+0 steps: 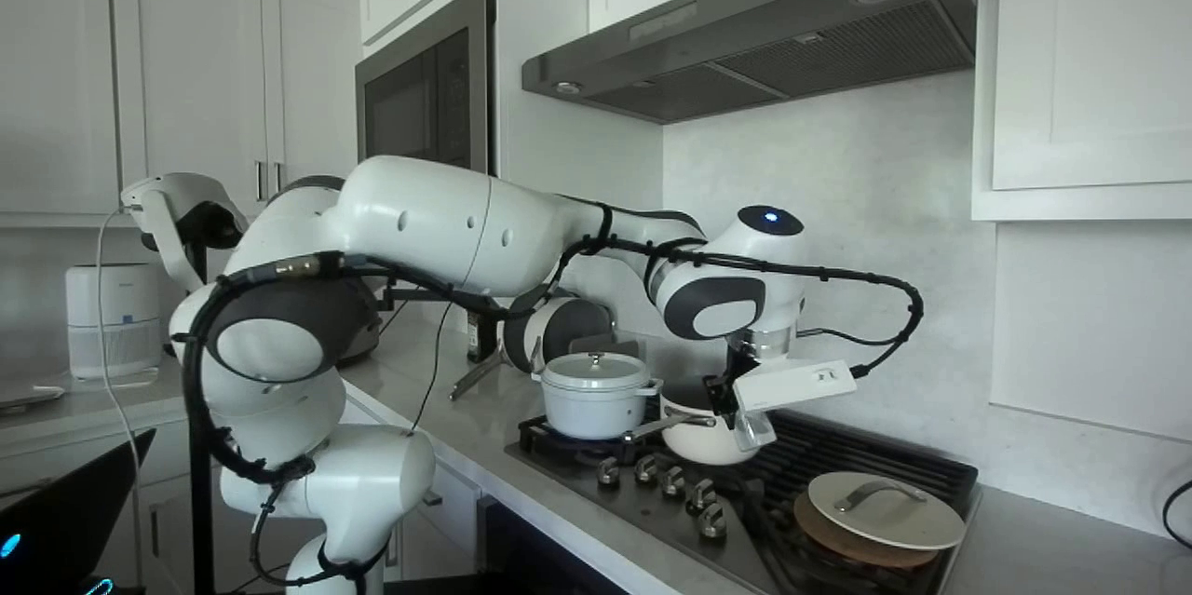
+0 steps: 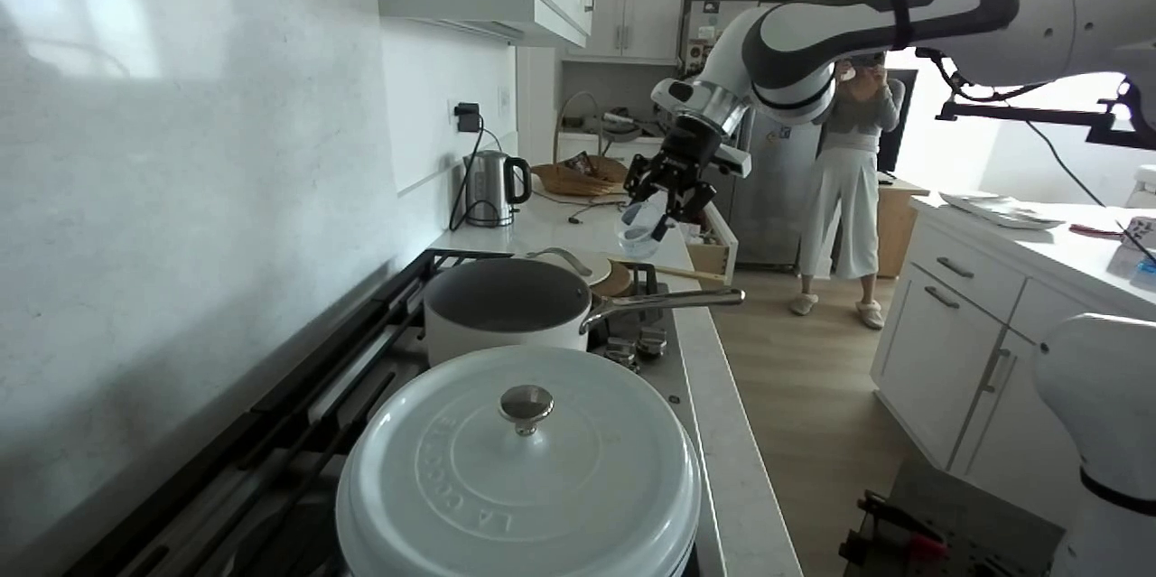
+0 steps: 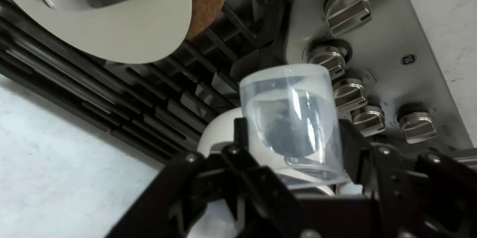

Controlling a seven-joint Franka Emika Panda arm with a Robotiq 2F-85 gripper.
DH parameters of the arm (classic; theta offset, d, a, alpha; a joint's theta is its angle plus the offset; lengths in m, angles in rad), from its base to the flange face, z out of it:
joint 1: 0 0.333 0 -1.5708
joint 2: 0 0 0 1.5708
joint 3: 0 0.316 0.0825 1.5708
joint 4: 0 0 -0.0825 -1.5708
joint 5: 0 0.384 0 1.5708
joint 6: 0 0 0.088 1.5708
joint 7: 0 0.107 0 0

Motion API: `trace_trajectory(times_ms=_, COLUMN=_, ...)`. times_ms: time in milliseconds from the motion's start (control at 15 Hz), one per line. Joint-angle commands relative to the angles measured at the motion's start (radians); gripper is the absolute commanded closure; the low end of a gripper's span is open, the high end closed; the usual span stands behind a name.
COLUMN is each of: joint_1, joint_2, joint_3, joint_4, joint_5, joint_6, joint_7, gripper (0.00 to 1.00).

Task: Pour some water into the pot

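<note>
The pot is a white saucepan (image 2: 492, 340) with a grey inside and a metal handle, standing without a lid on the stove. It also shows in an exterior view (image 1: 700, 446) and, partly hidden behind the cup, in the wrist view (image 3: 220, 128). My gripper (image 3: 294, 133) is shut on a clear cup (image 3: 290, 100), with one finger on each side. In both exterior views the gripper (image 1: 731, 395) (image 2: 666, 196) holds the cup (image 1: 754, 432) (image 2: 638, 238) tilted above the stove, beside the pot and apart from it. How much water is in the cup I cannot tell.
A lidded white Dutch oven (image 1: 596, 404) (image 2: 524, 487) stands beside the pot. A cream lid (image 1: 885, 509) lies on a brown round board on the grates. Stove knobs (image 1: 672, 481) line the front. A range hood (image 1: 764, 36) hangs above. A kettle (image 2: 489, 189) and a person (image 2: 853, 171) are farther off.
</note>
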Motion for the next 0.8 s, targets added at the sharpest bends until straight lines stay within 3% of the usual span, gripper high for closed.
trace_trajectory(times_ms=0, joint_1=0.099, joint_2=0.121, joint_3=-0.042, joint_4=0.114, joint_5=0.022, joint_6=-0.099, joint_7=-0.049, gripper=0.65)
trace_trajectory(times_ms=400, joint_1=0.276, joint_2=0.198, joint_3=-0.129, joint_4=0.229, joint_5=-0.005, joint_6=-0.212, joint_7=-0.105, gripper=0.65)
trace_trajectory(times_ms=733, joint_1=0.453, joint_2=0.189, joint_3=-0.234, joint_4=0.3, joint_5=-0.083, joint_6=-0.25, joint_7=-0.097, gripper=0.65)
